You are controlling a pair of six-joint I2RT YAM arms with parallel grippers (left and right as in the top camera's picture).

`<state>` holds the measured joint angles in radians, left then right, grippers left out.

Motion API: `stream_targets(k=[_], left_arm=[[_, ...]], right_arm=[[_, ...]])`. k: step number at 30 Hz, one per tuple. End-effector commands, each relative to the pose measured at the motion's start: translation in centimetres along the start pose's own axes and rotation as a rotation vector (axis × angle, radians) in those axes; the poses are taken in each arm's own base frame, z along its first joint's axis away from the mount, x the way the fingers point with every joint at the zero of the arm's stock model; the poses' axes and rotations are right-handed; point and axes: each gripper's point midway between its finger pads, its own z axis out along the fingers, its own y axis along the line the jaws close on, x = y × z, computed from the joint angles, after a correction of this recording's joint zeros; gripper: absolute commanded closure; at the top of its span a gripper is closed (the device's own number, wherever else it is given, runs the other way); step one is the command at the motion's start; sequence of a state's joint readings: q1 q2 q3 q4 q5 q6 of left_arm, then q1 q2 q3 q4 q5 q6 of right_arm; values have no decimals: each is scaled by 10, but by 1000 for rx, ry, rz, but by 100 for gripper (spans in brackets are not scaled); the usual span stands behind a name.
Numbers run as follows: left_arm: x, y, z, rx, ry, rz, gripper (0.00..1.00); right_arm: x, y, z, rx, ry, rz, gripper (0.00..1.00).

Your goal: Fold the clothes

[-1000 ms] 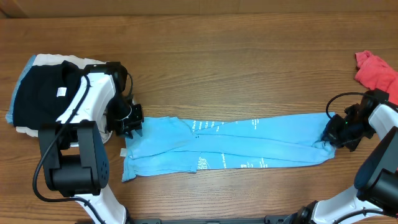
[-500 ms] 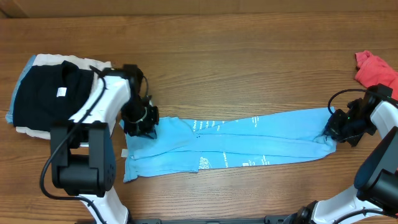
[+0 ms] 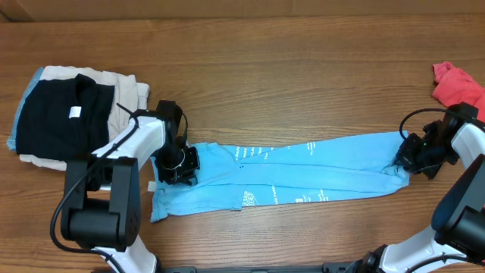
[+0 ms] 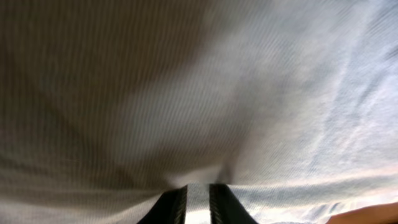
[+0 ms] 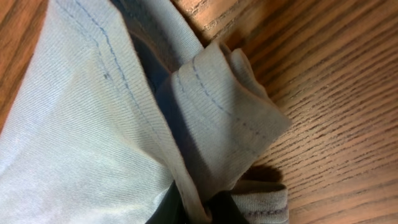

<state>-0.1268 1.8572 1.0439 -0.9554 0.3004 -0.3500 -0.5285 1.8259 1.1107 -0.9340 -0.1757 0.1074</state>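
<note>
Sky-blue cotton, the T-shirt (image 3: 303,171) lies drawn out in a long, narrow band on the wooden worktop (image 3: 288,68), spanning the whole gap between the left jaws and the right jaws. Its wider, creased end bunches just beneath and beside the left jaws, and its narrower end tapers into the right jaws. Rows of small white print run along the band, too small to read from overhead. In the left wrist view the left jaws are still part open, closing on the T-shirt (image 4: 199,93), with a thin strip of cloth showing between the two dark tips. The fabric ahead of them fills the view, washed pale and soft in focus. In the right wrist view the right jaws are clamped on the T-shirt (image 5: 93,124), where a stitched hem folds over itself just ahead of the tips; only the tips' dark edges show. From overhead both sets of tips are hidden under the wrists. Beyond the left jaws, away from the shirt, a black garment (image 3: 53,114) sits on a beige garment (image 3: 125,87). Past the right jaws, a red cloth (image 3: 457,83) is cut off by the frame edge.
</note>
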Motion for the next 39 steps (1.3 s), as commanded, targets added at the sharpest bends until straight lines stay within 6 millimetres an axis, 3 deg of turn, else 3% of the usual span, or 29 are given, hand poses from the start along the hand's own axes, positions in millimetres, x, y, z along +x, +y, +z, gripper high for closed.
stream_targets(k=[1, 9, 16, 19, 22, 24, 27, 33, 39], left_arm=[[-40, 9, 15, -58, -155, -4, 80], [-101, -12, -3, 7, -421, 57, 76], [-103, 7, -5, -71, -433, 24, 76], [-106, 6, -9, -41, -430, 31, 75], [-113, 1, -25, -14, -431, 31, 71], [-117, -3, -41, -17, -432, 39, 60], [-119, -10, -66, -26, -423, 42, 57], [-114, -20, -100, -34, -399, 38, 48], [-105, -19, -103, -43, -361, 28, 51]], right_arm=[[-9, 3, -5, -8, -27, 21, 96], [-16, 9, -5, -26, -53, 9, 96], [-23, 11, -5, -34, -84, 12, 96], [-27, 12, -6, -37, -96, 17, 96], [-30, 13, -12, -38, -103, 16, 96], [-32, 15, -19, -39, -101, 16, 96], [-36, 21, -31, -39, -99, 10, 96], [-42, 47, -57, -57, -110, -62, 96], [-23, 111, -72, -67, -87, -252, 96]])
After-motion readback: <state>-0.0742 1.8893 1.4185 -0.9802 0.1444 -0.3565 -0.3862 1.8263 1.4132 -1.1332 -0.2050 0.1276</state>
